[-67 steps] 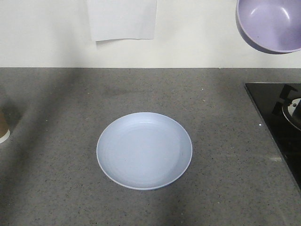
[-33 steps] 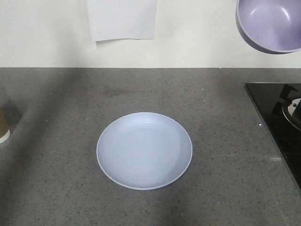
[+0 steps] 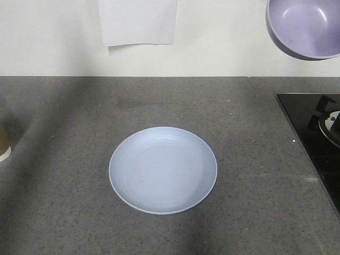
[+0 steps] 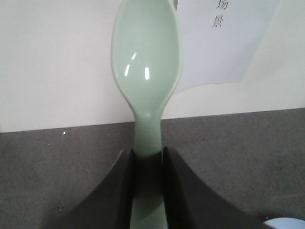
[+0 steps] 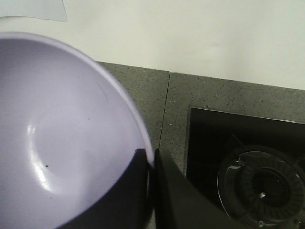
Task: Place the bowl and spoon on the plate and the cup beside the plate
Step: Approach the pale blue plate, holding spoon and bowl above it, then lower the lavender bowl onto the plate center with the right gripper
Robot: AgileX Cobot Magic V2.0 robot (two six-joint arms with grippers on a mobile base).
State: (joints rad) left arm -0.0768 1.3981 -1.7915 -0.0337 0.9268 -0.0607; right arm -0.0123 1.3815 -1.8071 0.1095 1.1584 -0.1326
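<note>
Spoon [image 4: 147, 71] points head-first at the wall [image 4: 47, 71], handle clamped by left end effector [image 4: 147, 151]; right end effector [image 5: 149, 156] pinches bowl [image 5: 57, 129] rim.

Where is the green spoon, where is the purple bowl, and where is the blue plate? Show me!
spoon [image 4: 147, 62]: left wrist view, on the middle of its oval head.
bowl [image 5: 62, 143]: right wrist view, on its glossy inside.
plate [image 3: 162, 170]: front-facing view, on its bare middle.

lavender bowl [image 3: 305, 26], mint spoon [image 4: 147, 62], pale-blue plate [image 3: 163, 170]
</note>
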